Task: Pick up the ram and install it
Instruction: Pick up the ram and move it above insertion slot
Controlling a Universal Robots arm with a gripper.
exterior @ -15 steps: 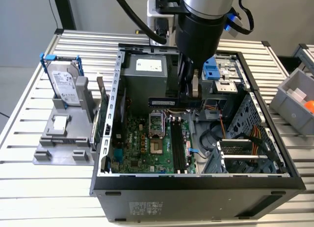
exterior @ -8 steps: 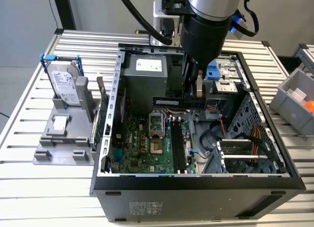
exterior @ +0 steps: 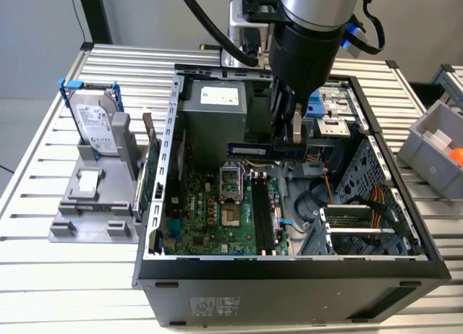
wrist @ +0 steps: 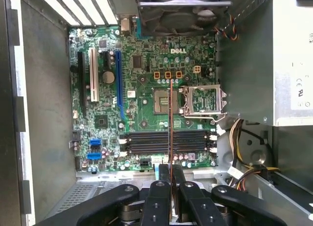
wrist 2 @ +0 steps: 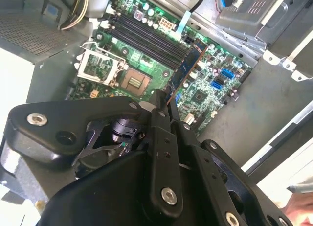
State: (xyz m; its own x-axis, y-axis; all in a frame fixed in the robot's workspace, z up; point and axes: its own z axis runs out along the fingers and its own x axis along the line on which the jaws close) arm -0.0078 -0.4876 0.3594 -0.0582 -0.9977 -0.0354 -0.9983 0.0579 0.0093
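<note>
The ram is a thin dark bluish-green stick held level above the open computer case, over the green motherboard. My gripper is shut on one end of it. In the first wrist view the ram shows edge-on as a thin line running out from my gripper and crossing the long black memory slots. In the second wrist view the ram sticks out past my gripper, hanging beside the slots. The stick is well above the board and touches nothing.
The case walls ring the motherboard. The silver power supply sits at the back, with cables and a drive cage on the exterior view's right. A hard drive stands in a grey holder left of the case. A grey bin is far right.
</note>
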